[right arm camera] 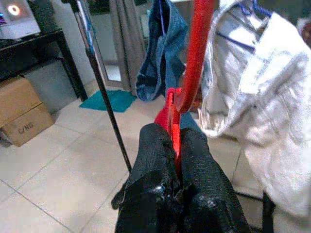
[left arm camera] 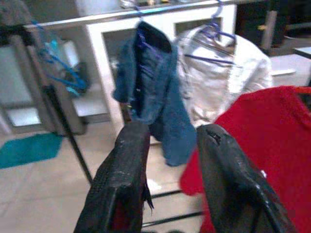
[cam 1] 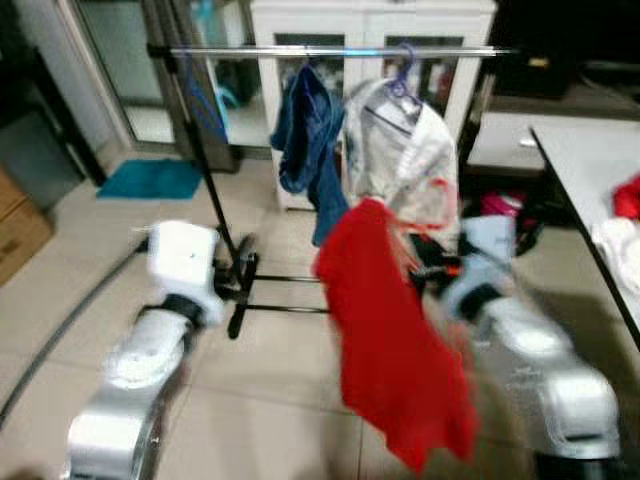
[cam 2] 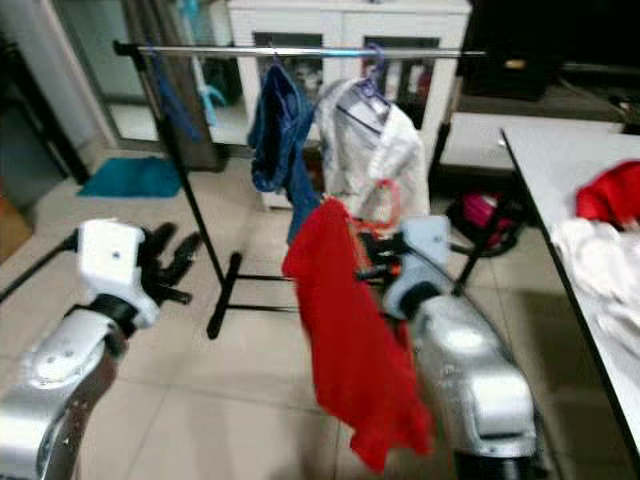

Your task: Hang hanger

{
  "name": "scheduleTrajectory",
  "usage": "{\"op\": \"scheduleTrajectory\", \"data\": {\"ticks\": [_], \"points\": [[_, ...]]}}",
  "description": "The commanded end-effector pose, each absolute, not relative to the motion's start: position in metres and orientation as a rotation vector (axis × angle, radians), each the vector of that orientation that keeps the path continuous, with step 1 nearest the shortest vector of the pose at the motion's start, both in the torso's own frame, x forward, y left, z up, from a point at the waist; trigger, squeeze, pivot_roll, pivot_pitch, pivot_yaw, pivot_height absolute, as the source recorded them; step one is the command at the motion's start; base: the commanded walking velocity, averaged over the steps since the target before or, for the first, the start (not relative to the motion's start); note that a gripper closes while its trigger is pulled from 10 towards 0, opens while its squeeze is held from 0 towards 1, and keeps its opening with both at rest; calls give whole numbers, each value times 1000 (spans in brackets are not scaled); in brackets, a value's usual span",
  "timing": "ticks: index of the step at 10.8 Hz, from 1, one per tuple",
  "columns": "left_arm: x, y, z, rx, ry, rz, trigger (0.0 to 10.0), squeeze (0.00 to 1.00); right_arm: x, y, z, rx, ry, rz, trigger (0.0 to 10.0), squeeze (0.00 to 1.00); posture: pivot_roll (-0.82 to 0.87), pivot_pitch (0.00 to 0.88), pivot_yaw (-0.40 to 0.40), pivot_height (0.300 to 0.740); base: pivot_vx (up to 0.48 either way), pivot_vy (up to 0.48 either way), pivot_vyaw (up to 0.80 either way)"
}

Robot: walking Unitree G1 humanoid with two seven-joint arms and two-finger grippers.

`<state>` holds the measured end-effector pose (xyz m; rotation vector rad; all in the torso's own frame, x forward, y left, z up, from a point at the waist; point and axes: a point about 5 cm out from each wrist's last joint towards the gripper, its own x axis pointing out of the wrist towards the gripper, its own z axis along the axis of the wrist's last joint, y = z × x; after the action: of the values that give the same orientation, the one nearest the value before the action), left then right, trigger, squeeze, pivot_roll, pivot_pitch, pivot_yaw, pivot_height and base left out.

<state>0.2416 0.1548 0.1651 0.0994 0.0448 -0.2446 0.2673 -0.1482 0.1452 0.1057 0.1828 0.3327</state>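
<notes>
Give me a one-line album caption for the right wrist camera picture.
Right gripper pinches a red hanger before a clothes rail's blue denim garment and white shirt.

Right claw (cam 2: 372,262) holds a red hanger (cam 2: 352,340) before the rack (cam 2: 300,50).

One metal clothes rail (cam 1: 330,50) spans the upper frame. Two garments hang on it at upper centre: one blue denim piece (cam 1: 308,140) and one white jacket (cam 1: 400,160). One red knitted garment (cam 1: 395,340) occupies the centre. Two silver robot arms (cam 1: 150,360) fill the lower corners.
</notes>
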Motion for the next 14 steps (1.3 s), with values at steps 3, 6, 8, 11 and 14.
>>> {"op": "scheduleTrajectory", "data": {"ticks": [3,6,8,11,14], "points": [[239,161,167,115,46,-221,10000,0,271,-137,158,63,104,335,10000,0,-26,0,38,740,308,0,0],[233,161,163,114,58,-228,10000,0,264,-126,157,-43,101,434,10000,0,-25,0,41,740,303,0,533],[233,162,164,115,58,-226,10000,0,267,-125,167,-107,-17,380,10000,0,-20,0,41,740,300,0,400],[234,162,164,118,57,-224,10000,0,274,-132,168,2,-4,259,10000,0,-20,0,44,740,303,0,0],[236,162,165,115,57,-225,10000,0,274,-134,173,194,-30,253,10000,0,-22,2,53,740,303,0,0]]}}
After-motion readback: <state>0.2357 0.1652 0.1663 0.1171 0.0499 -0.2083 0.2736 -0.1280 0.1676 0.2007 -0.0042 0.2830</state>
